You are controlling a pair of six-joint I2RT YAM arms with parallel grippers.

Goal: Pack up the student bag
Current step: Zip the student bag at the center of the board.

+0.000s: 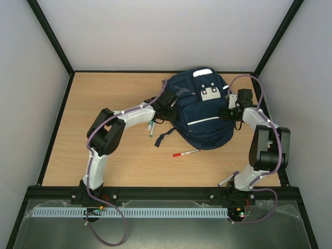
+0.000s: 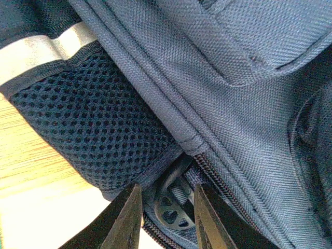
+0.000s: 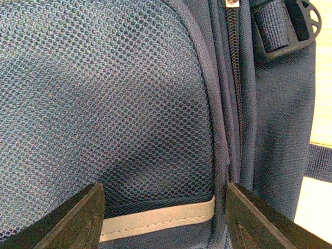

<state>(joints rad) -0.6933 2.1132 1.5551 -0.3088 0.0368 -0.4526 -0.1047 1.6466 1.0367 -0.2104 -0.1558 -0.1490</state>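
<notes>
The student bag (image 1: 202,111), navy with white stripes and a white patch, lies at the back middle of the table. My left gripper (image 1: 170,104) is at its left side. In the left wrist view, this gripper (image 2: 167,218) stands narrowly open, with a black plastic strap buckle (image 2: 174,205) in the gap beside a zip and the mesh pocket (image 2: 93,129). My right gripper (image 1: 231,113) is against the bag's right side. In the right wrist view, it (image 3: 163,218) is wide open over the mesh side pocket (image 3: 129,93) and its pale stripe (image 3: 155,218).
A red-capped pen (image 1: 185,153) lies on the wood in front of the bag. A green-tipped marker (image 1: 151,128) rests beside the left forearm, and a loose bag strap (image 1: 163,137) trails toward it. Black frame rails border the table (image 1: 104,155).
</notes>
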